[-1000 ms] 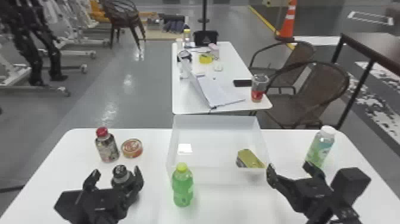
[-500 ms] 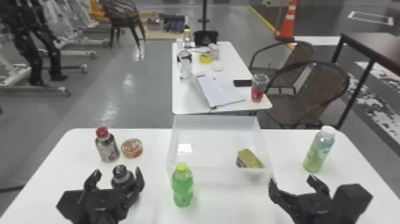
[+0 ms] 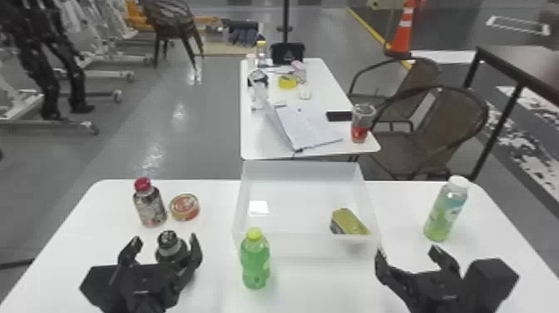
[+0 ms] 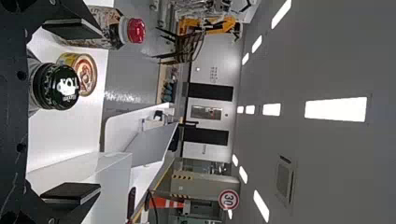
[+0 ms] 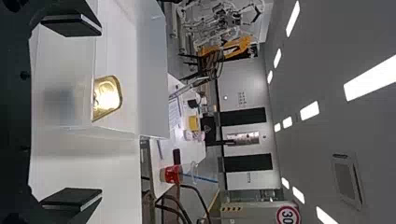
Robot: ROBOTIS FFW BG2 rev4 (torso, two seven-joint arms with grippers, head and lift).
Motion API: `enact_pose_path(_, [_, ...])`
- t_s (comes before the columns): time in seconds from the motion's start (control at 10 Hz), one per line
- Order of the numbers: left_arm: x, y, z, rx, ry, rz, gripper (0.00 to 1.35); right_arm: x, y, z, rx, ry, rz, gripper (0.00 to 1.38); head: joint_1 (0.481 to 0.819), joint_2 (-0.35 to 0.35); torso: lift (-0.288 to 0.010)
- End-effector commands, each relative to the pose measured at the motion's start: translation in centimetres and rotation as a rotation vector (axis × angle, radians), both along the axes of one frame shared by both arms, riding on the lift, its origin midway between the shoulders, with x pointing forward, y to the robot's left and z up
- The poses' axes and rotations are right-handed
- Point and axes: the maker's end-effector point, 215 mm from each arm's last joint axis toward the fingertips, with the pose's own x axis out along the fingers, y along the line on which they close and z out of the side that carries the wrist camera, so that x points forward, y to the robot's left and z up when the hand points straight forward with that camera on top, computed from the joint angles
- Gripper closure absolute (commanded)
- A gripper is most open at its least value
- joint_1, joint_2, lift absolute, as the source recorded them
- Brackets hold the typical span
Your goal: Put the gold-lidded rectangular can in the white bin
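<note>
The gold-lidded rectangular can (image 3: 348, 222) lies inside the white bin (image 3: 305, 246), by its near right corner; its gold lid (image 5: 107, 97) also shows through the right wrist view. Right of the bin's near corner, my right gripper (image 3: 405, 254) stands open with nothing between its fingers; in its wrist view the gripper (image 5: 72, 116) has its two fingers wide apart. My left gripper (image 3: 165, 245) is parked at the left, open, around or just before a black-capped bottle (image 3: 169, 245). In the left wrist view that gripper (image 4: 72, 112) shows spread fingers, the black cap (image 4: 56, 87) between them.
A green bottle (image 3: 255, 262) stands before the bin's near left corner. A red-capped bottle (image 3: 150, 206) and a round can (image 3: 184, 207) stand at the back left of the table (image 3: 104, 189). A white-capped bottle (image 3: 446, 210) stands right of the bin, behind my right gripper.
My right gripper has shifted slightly down and nearer the robot over the last second, drawing away from the white-capped bottle, which now stands freely in view. The left gripper has hardly moved.
</note>
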Motion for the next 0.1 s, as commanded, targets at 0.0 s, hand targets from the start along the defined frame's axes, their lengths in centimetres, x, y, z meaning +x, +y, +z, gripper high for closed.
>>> enact_pose_path(0.0, [0.01,0.01,0.01,0.000,0.000,0.000,0.14,0.04,0.00,0.07,0.001,-0.002,0.000,0.08,0.549,0.000,-0.100])
